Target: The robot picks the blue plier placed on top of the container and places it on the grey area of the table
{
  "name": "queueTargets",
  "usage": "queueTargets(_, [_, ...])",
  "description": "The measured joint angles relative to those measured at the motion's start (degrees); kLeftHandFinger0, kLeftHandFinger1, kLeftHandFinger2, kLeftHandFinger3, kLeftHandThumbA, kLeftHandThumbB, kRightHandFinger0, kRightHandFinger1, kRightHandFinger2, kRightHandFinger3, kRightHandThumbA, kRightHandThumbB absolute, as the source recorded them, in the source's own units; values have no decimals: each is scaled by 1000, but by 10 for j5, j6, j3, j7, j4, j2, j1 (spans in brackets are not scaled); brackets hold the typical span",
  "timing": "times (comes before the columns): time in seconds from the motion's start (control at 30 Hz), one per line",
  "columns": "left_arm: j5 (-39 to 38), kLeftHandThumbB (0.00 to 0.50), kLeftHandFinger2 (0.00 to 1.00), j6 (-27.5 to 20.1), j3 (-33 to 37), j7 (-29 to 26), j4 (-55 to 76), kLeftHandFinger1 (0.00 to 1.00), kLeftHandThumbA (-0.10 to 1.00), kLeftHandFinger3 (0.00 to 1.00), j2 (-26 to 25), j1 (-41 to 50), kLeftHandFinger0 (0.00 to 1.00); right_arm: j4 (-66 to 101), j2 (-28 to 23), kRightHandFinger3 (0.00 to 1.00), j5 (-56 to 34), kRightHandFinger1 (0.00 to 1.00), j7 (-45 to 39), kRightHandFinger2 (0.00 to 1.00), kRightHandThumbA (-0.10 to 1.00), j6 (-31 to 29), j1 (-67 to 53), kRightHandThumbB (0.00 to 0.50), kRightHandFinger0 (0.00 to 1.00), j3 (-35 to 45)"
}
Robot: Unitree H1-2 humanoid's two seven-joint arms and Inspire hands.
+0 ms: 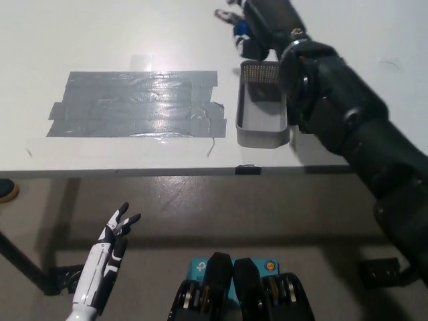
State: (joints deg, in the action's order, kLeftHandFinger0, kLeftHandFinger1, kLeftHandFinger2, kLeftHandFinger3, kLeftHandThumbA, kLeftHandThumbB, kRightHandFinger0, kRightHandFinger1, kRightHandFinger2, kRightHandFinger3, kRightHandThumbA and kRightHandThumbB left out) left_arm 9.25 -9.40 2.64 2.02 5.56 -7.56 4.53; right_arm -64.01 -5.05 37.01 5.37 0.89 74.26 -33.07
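Note:
My black right hand [264, 23] is raised at the top of the head view, beyond the grey container [262, 130], and is shut on the blue plier [239, 27]. The plier's metal jaws stick out to the left of the hand, and a bit of blue handle shows beside the fingers. The container stands on the white table with nothing visible inside it. The grey taped area [137, 103] lies to the container's left. My white left hand [112, 234] rests low at the lower left, below the table edge, fingers apart and holding nothing.
The white table [100, 33] ends in a front edge running across the middle of the view, with bare floor below it. A dark round object [8, 190] sits at the far left by the table edge.

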Motion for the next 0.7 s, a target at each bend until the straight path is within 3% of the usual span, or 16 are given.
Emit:
queueTargets(0.07, [0, 9, 877, 1, 0, 0, 3, 959, 1000, 1000, 0, 1, 1000, -5, 16, 730, 0, 548, 0, 862, -100, 0, 0, 275, 140, 0])
queueTargets(0.1, [0, 13, 875, 2, 1, 0, 4, 957, 1000, 1000, 1, 1, 1000, -10, 25, 636, 0, 496, 1, 767, -100, 0, 0, 294, 167, -1])
queueTargets(0.13, [0, 18, 872, 2, 1, 0, 4, 953, 1000, 1000, 1, 1, 1000, -15, 34, 553, 0, 440, 1, 727, -100, 0, 0, 271, 117, -1])
queueTargets(0.2, [0, 12, 866, 3, 1, 0, 6, 947, 1000, 1000, 1, 2, 1000, -28, 52, 577, 0, 446, 2, 820, -100, 0, 0, 227, 41, -2])
queueTargets(0.3, [0, 10, 860, 4, 2, 0, 8, 946, 1000, 1000, 1, 2, 1000, -50, 79, 668, 3, 528, 8, 896, -100, -1, 0, 215, 111, -6])
queueTargets(0.33, [0, 17, 857, 4, 3, 0, 9, 947, 1000, 1000, 1, 2, 1000, -58, 88, 726, 3, 541, 9, 911, -100, -2, 0, 213, 91, -8])
queueTargets(0.4, [1, 18, 852, 4, 4, 0, 9, 943, 1000, 1000, 1, 2, 1000, -72, 102, 699, 4, 471, 11, 820, -100, -4, 0, 242, 38, -8])
queueTargets(0.43, [2, 17, 850, 4, 5, 0, 10, 941, 1000, 1000, 1, 2, 1000, -79, 108, 703, 4, 433, 13, 793, -100, -4, 0, 234, 4, -8])
queueTargets(0.5, [3, 25, 840, 4, 8, 0, 10, 944, 1000, 1000, 2, 2, 1000, -92, 118, 699, 4, 432, 15, 807, -100, -6, 0, 239, 1, -9])
queueTargets(0.53, [4, 25, 839, 4, 10, 0, 10, 946, 1000, 1000, 3, 2, 1000, -101, 123, 578, 4, 416, 16, 789, -100, -8, 0, 242, 0, -9])
queueTargets(0.57, [4, 19, 835, 5, 12, 0, 10, 944, 1000, 1000, 4, 2, 1000, -108, 126, 579, 4, 512, 17, 776, -100, -11, 0, 271, 191, -9])
queueTargets(0.6, [5, 13, 836, 5, 13, 0, 11, 941, 1000, 1000, 5, 2, 1000, -115, 129, 448, 4, 381, 18, 623, -100, -14, -1, 260, 121, -9])
queueTargets(0.63, [6, 2, 837, 6, 15, 0, 11, 940, 1000, 1000, 5, 2, 1000, -122, 133, 375, 3, 310, 20, 582, -100, -16, -2, 239, 64, -9])
queueTargets(0.67, [6, 1, 836, 6, 16, 0, 12, 939, 1000, 1000, 5, 2, 1000, -125, 134, 426, 3, 325, 21, 566, -100, -17, -2, 222, 124, -9])
queueTargets(0.7, [7, 0, 829, 7, 17, 0, 15, 933, 1000, 1000, 5, 2, 1000, -131, 136, 435, 3, 323, 23, 557, -100, -19, -4, 195, 108, -9])
